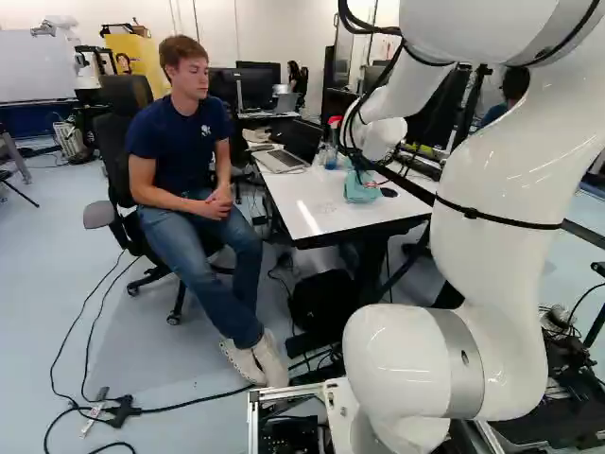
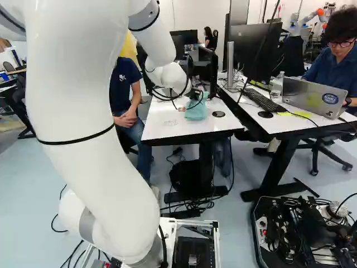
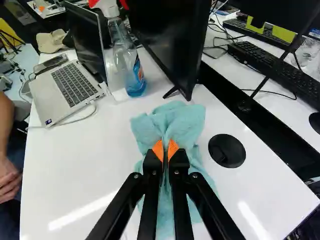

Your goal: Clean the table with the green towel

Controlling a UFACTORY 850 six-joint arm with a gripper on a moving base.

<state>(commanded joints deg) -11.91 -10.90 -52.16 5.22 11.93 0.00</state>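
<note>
It's bright in here, glare streaking the white tabletop (image 3: 75,175), highlights gleaming on the arm (image 1: 496,203), soft shadow greying the floor (image 1: 170,345).

1. The end effector (image 2: 196,94) hid part of the green towel (image 3: 186,122).
2. The wrist view's edge cut off the far spray bottle (image 3: 132,75).
3. Marks (image 2: 170,123) on the table (image 3: 75,165) were too small to tell.

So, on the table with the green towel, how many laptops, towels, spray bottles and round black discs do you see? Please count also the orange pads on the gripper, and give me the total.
Laptop: 1
Green towel: 1
Spray bottle: 1
Round black disc: 1
Orange pads: 2
Total: 6
</note>
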